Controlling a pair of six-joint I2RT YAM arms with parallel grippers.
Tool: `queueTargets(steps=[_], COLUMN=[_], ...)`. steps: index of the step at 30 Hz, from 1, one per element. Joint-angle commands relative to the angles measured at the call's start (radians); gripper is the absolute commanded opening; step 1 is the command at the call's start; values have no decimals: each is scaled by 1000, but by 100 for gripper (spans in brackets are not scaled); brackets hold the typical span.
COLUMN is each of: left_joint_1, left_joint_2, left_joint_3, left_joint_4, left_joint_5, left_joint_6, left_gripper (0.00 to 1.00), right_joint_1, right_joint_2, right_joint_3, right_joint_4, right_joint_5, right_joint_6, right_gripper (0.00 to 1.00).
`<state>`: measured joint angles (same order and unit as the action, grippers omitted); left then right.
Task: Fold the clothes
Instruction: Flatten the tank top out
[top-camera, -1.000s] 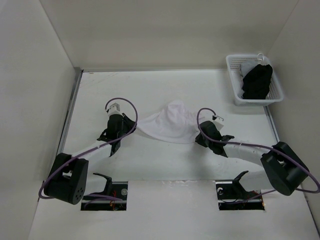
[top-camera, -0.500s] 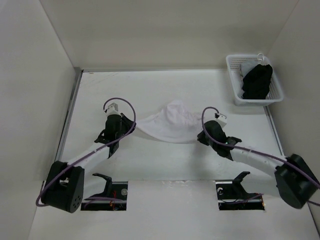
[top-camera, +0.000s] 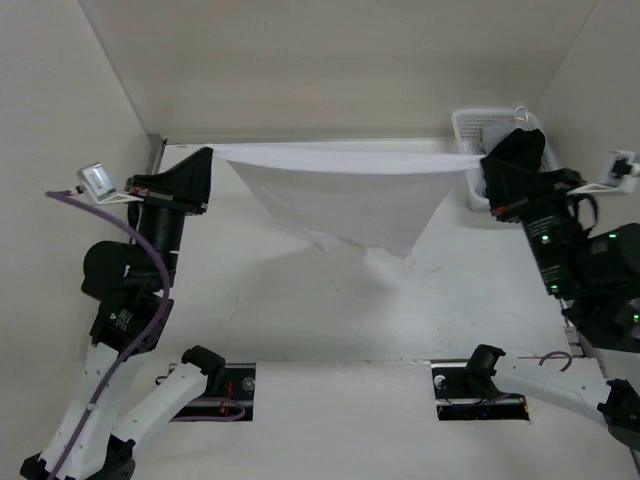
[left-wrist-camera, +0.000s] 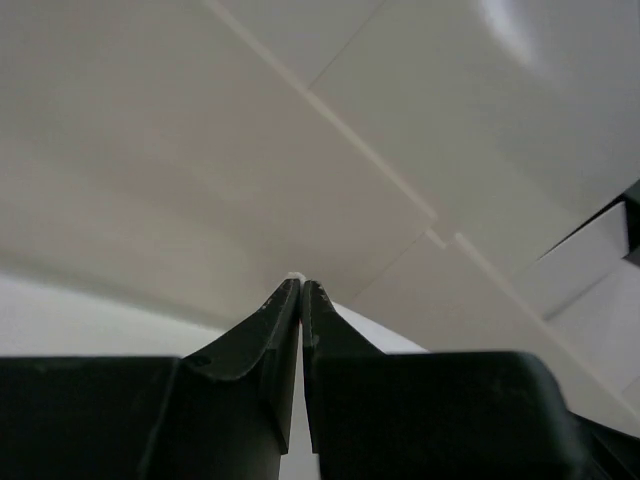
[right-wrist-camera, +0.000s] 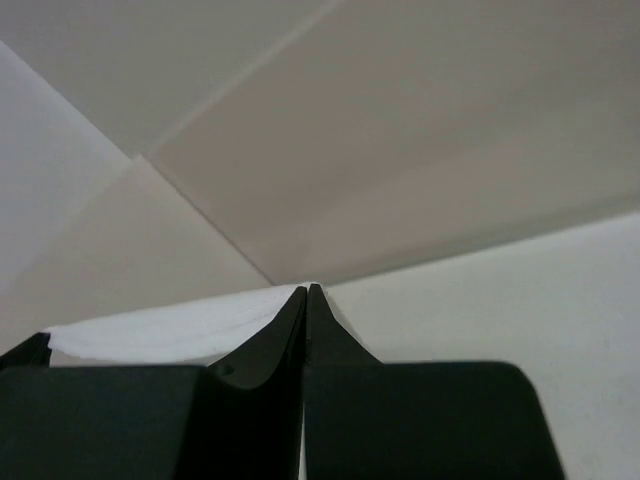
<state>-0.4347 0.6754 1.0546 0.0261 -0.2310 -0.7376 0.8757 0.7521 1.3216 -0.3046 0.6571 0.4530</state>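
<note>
1. Left gripper (top-camera: 205, 156) has its jaws pressed together on one top corner of the clothes (top-camera: 350, 195). Its wrist view shows only a sliver of white at the tips (left-wrist-camera: 293, 276), so we judge the bite shallow.
2. At the opposite corner the right gripper (top-camera: 482, 165) pinches the cloth the same way, jaws closed. White fabric (right-wrist-camera: 150, 335) trails off to one side of its fingers.
3. Between the two grippers the top edge is lifted and pulled taut. Below that line the garment hangs in a rough triangle, well under both pinches.
4. From here we think pulling any wider is the main risk. Thin fabric in a shallow pinch could slip free and drop that corner in a heap.
5. Further down, the lowest tip looks bunched and hangs close to the table (top-camera: 300, 310); we cannot tell whether it touches. If we lay it down like this, creases could get folded in.
6. Just beyond the right gripper sits the basket (top-camera: 462, 122). A swing that way could snag the cloth on its rim.
</note>
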Motion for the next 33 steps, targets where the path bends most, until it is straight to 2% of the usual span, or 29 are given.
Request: queueTargets(steps=[1, 6, 10, 12, 16, 18, 20, 23, 26, 30, 33], left_joint_1=[-46, -94, -104, -83, 23, 96, 191, 270, 294, 308, 311], left_joint_2=[19, 50, 107, 156, 315, 425, 551, 697, 785, 823, 817], left_joint_3=[117, 263, 318, 314, 246, 229, 278, 408, 580, 741, 775], left_joint_4=[-6, 0, 23, 34, 60, 81, 80, 72, 29, -11, -5], left_joint_5=[-117, -165, -174, -198, -194, -133, -37, 50, 76, 85, 93], left_joint_6=[95, 164, 202, 219, 199, 135, 62, -9, -8, 33, 47], left_gripper=[4, 4, 4, 5, 5, 5, 4, 3, 3, 3, 3], right_joint_1=[90, 205, 205, 94, -189, -299, -410, -481, -516, -525, -521], right_joint_2=[64, 156, 237, 291, 427, 507, 631, 791, 914, 1007, 1023], right_joint_3=[175, 384, 456, 449, 429, 439, 506, 677, 873, 1103, 1191], right_joint_4=[4, 88, 142, 148, 98, 91, 91, 58, -14, -86, -122], right_joint_5=[134, 185, 159, 95, -155, -287, -397, -461, -479, -487, -487], right_joint_6=[-235, -405, -478, -458, -257, -168, -113, -91, -82, -83, -82], right_gripper=[0, 0, 0, 0, 0, 0, 0, 0, 0, 0, 0])
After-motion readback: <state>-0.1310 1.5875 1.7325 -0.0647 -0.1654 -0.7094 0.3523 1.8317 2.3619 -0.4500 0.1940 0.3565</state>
